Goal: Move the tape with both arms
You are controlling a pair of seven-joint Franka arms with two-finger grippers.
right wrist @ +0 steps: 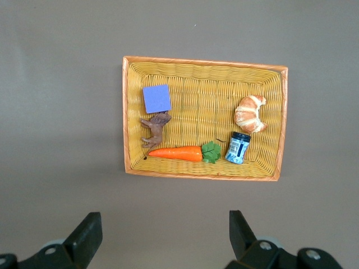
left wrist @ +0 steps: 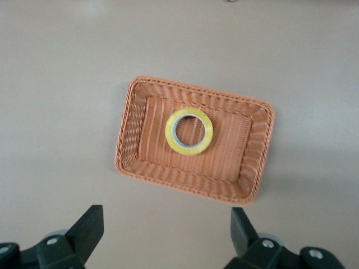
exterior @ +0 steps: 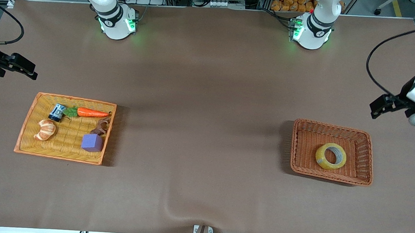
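Note:
The tape point(exterior: 322, 158), a yellowish ring with a grey-white core, lies flat in a brown wicker basket point(exterior: 296, 147) at the left arm's end of the table. In the left wrist view the tape point(left wrist: 170, 133) sits in the middle of the basket point(left wrist: 133, 130). My left gripper point(exterior: 381, 105) is open and empty, up in the air over bare table beside the brown basket; its fingertips point(left wrist: 90, 224) show wide apart. My right gripper point(exterior: 25, 68) is open and empty over bare table beside a yellow basket point(exterior: 30, 120).
The yellow basket point(right wrist: 196, 73) at the right arm's end holds a carrot point(exterior: 92, 113), a blue can point(exterior: 57, 112), a croissant point(exterior: 45, 129), a purple cube point(exterior: 92, 142) and a brown animal figure point(exterior: 101, 126). Brown table between the baskets.

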